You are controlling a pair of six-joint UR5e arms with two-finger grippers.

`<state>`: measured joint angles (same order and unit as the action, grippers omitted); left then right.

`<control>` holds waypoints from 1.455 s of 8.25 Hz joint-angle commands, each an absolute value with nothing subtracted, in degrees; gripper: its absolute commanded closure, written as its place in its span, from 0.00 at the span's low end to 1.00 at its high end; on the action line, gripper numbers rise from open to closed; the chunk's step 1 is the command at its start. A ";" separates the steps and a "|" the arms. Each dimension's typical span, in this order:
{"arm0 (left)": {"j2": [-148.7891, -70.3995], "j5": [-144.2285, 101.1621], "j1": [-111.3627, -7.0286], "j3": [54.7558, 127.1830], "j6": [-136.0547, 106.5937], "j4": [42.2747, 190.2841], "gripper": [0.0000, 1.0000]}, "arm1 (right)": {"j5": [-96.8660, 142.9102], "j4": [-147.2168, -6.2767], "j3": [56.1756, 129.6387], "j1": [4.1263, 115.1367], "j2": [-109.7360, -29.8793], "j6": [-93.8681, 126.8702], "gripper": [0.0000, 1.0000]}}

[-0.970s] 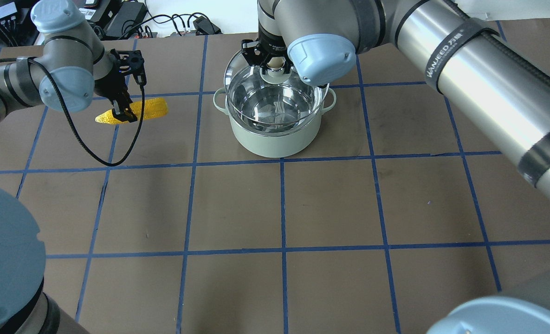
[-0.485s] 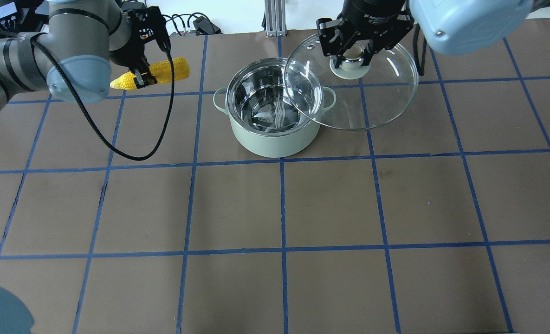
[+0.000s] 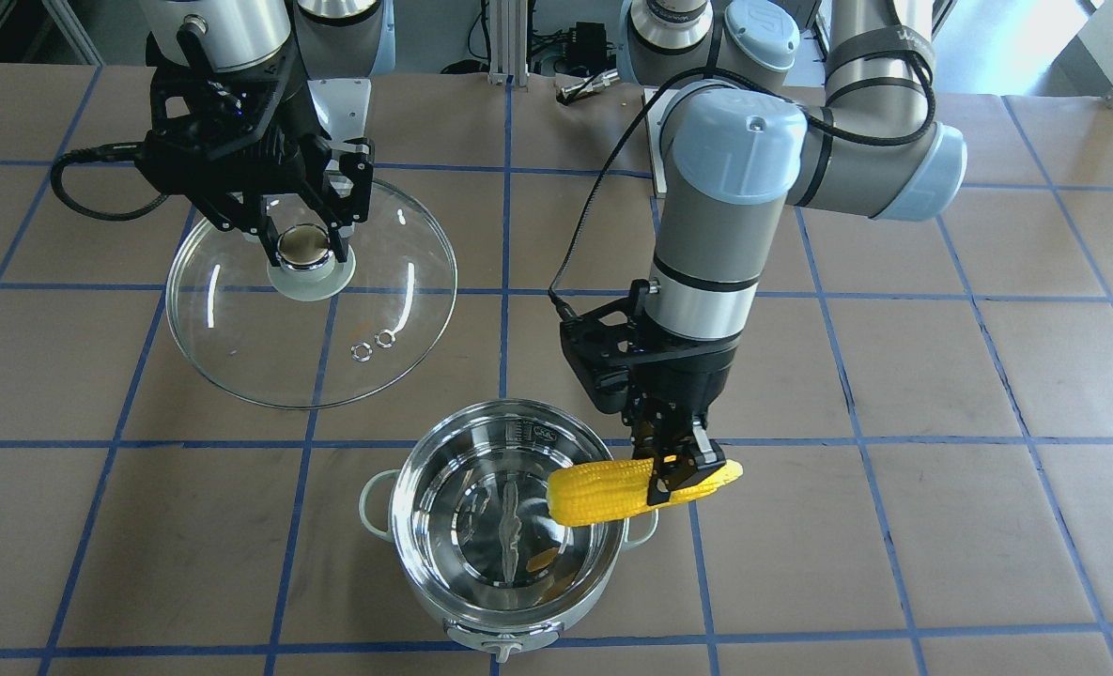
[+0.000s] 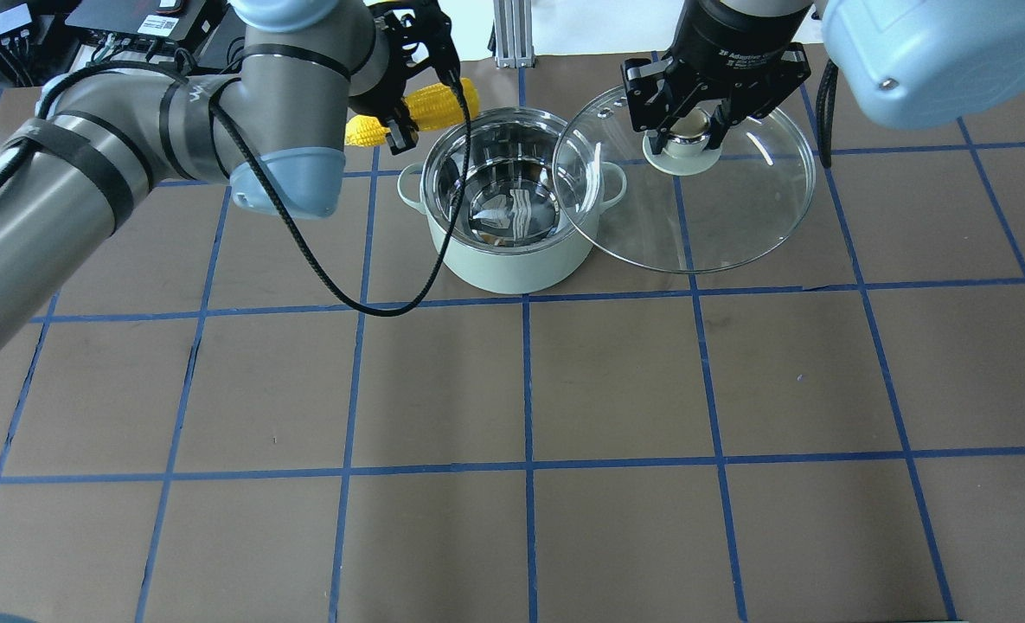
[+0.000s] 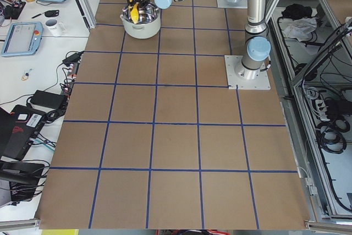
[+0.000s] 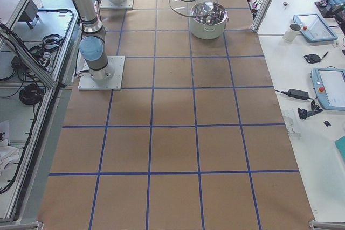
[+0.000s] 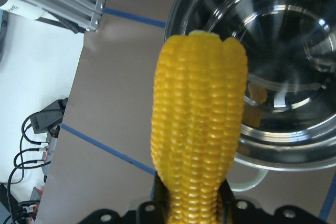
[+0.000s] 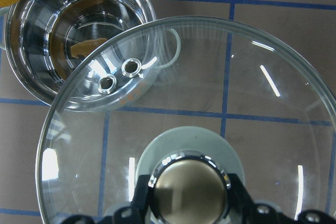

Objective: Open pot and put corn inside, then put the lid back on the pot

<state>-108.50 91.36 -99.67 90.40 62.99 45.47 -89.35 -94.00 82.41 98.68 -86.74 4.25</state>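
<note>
The mint-green, steel-lined pot point(image 4: 512, 268) stands open on the table, also in the front view point(image 3: 443, 554). My left gripper point(image 4: 401, 130) point(image 3: 673, 474) is shut on the yellow corn point(image 4: 441, 100) point(image 3: 598, 493) and holds it level in the air. The corn's blunt end is over the pot's rim, as the left wrist view point(image 7: 197, 124) shows. My right gripper point(image 4: 688, 130) point(image 3: 301, 249) is shut on the knob of the glass lid point(image 4: 720, 216) point(image 3: 312, 357). It holds the lid in the air beside the pot, with the lid's edge overlapping the rim point(image 8: 131, 66).
A black cable point(image 4: 374, 307) loops down from the left wrist in front of the pot. An aluminium post point(image 4: 505, 30) and power cables point(image 4: 339, 43) sit at the far edge. Side benches hold tablets and a mug point(image 6: 294, 29).
The right gripper lifted the lid off the pot and carried it to the right. The left gripper raised the corn off the table and moved it right, up to the pot's rim.
</note>
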 commanded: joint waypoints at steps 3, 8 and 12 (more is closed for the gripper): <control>-116.00 85.79 -106.00 89.39 62.04 39.20 1.00 | -89.21 -93.78 82.53 97.83 -86.84 2.46 0.71; -118.13 85.61 -106.00 89.30 54.20 39.46 0.23 | -89.56 -93.69 82.53 97.56 -86.92 1.32 0.71; -114.46 84.98 -106.00 89.21 48.08 42.86 0.00 | -89.39 -93.60 82.53 97.38 -86.84 0.71 0.71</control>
<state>-117.25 84.72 -106.04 89.29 49.31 39.79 -89.45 -93.54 82.53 97.48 -86.86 1.29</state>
